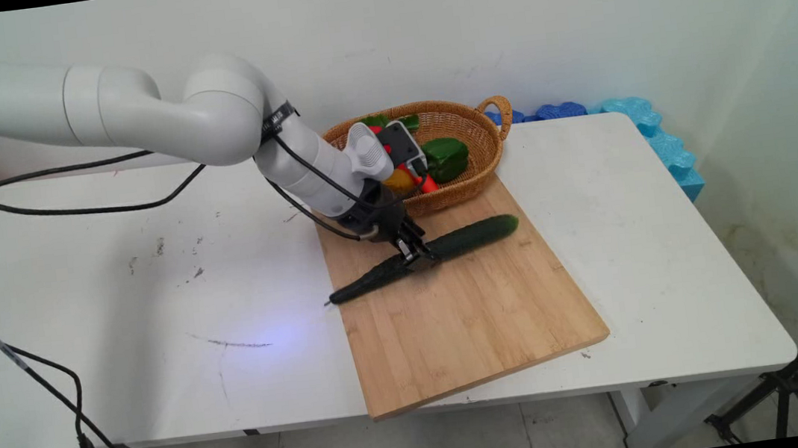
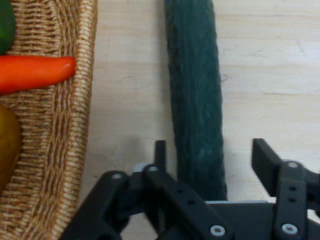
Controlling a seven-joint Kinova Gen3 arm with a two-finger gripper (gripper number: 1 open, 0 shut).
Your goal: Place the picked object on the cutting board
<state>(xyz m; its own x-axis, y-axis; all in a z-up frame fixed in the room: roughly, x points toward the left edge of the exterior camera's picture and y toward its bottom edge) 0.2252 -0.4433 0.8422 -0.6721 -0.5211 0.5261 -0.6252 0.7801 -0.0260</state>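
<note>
Arm reached from upper left of the frame, bent down at the wrist, gripper (image 1: pixel 416 253) low over the cutting board (image 1: pixel 470 321) at frame centre. Fingers (image 2: pixel 265 160) stood spread either side of the cucumber (image 1: pixel 432 254), released, not clamping it. Cucumber lay flat, diagonal across the board's upper part. Wicker basket (image 1: pixel 473 185) of vegetables just behind, touching the board's far edge.

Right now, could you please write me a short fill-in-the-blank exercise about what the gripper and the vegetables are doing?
1. The gripper straddles a long dark green ____.
2. The cucumber lies on a wooden ____.
3. The green pepper sits inside the wicker ____.
4. The carrot in the basket is coloured ____.

Missing words: cucumber; cutting board; basket; orange.
</note>
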